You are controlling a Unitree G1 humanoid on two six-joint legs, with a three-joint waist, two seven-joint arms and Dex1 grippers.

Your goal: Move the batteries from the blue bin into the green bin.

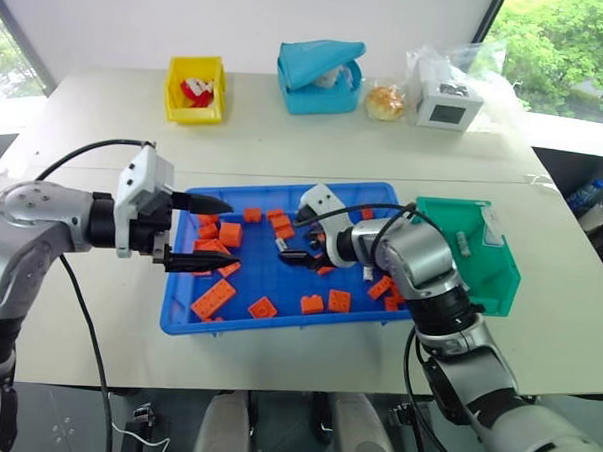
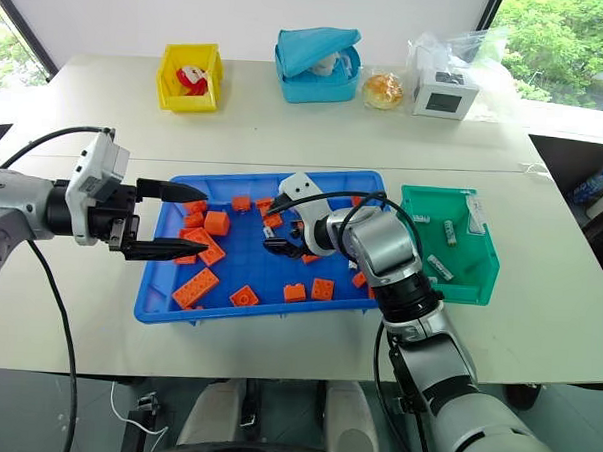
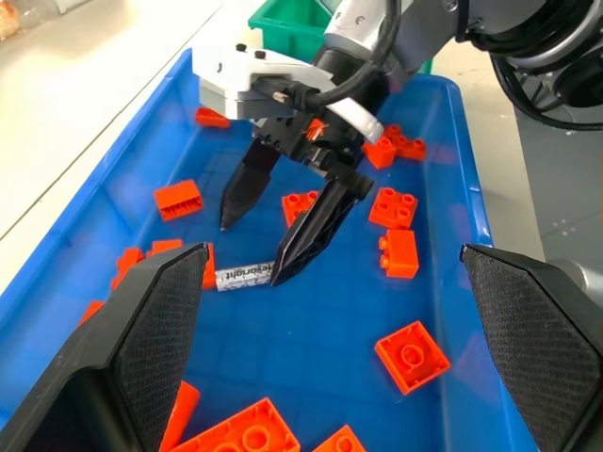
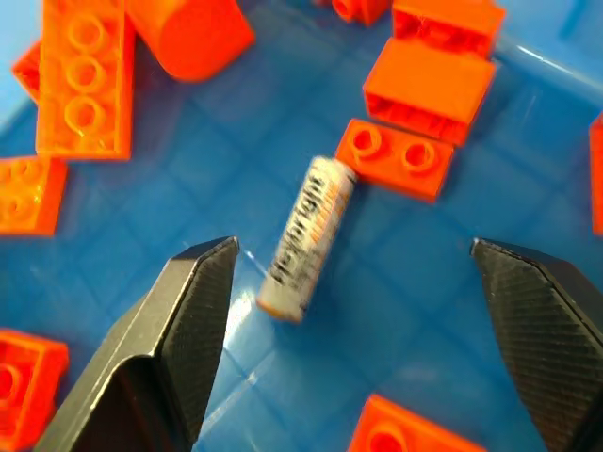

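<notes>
A small silver-grey cylindrical battery (image 4: 306, 237) with dark lettering along its side lies flat on the floor of the large shallow bright-blue plastic bin (image 1: 277, 330), on a bare patch among scattered orange toy bricks (image 1: 212, 298). The right hand (image 3: 279, 224) hangs just above it with its two black fingers spread wide; the battery sits between them, nearer one finger than the other, and nothing is held. So the step in hand looks like the approach to a pick: the hand is lined up but has not closed.

The next move, as I judge it, calls for a short drop until the fingertips straddle the battery across its width, then a squeeze, without nudging the two-stud brick that lies close by its far end. After that comes a lift and a carry to the small teal-green plastic bin (image 2: 479, 284), which stands touching the blue bin's right end, towards the desk's right edge; a few batteries already lie inside it.

The left hand (image 1: 195, 233) hovers over the blue bin's left end, fingers wide apart and empty.
</notes>
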